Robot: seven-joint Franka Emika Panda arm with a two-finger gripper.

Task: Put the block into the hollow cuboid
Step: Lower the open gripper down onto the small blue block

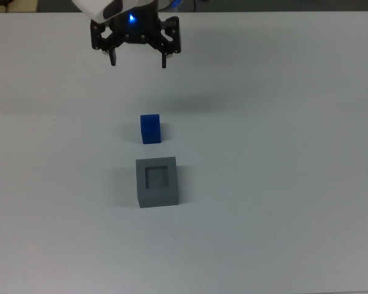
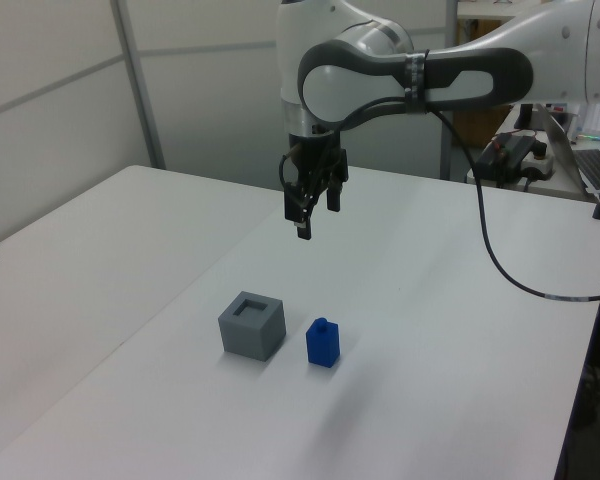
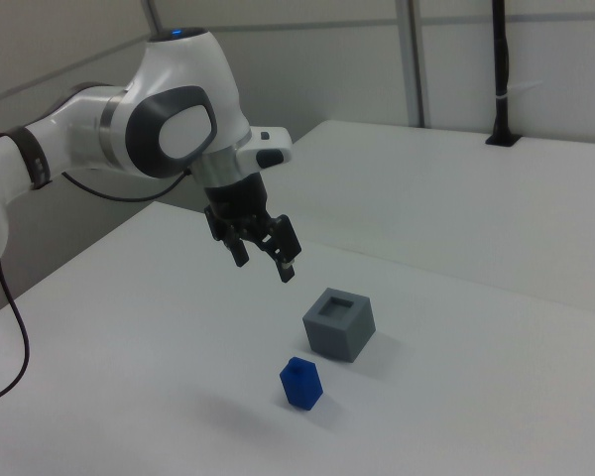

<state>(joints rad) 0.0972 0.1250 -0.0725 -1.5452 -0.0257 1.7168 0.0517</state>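
The small bright-blue block [image 1: 150, 128] [image 2: 323, 343] [image 3: 300, 384] stands on the white table. Right beside it sits the grey hollow cuboid [image 1: 156, 181] [image 2: 252, 324] [image 3: 339, 324], its square recess facing up with nothing in it; a narrow gap separates the two. My gripper [image 1: 138, 61] [image 2: 316, 218] [image 3: 266, 265] hangs open in the air, well above the table and off to one side of the block. Nothing sits between its fingers. In the top view it is above the block, near the frame's upper edge.
The white table [image 1: 282, 184] stretches wide around both objects. A black cable [image 2: 490, 250] hangs from the arm on the left view's right, with desk clutter [image 2: 520, 150] behind it. A black post [image 3: 499, 69] stands at the table's far edge in the right view.
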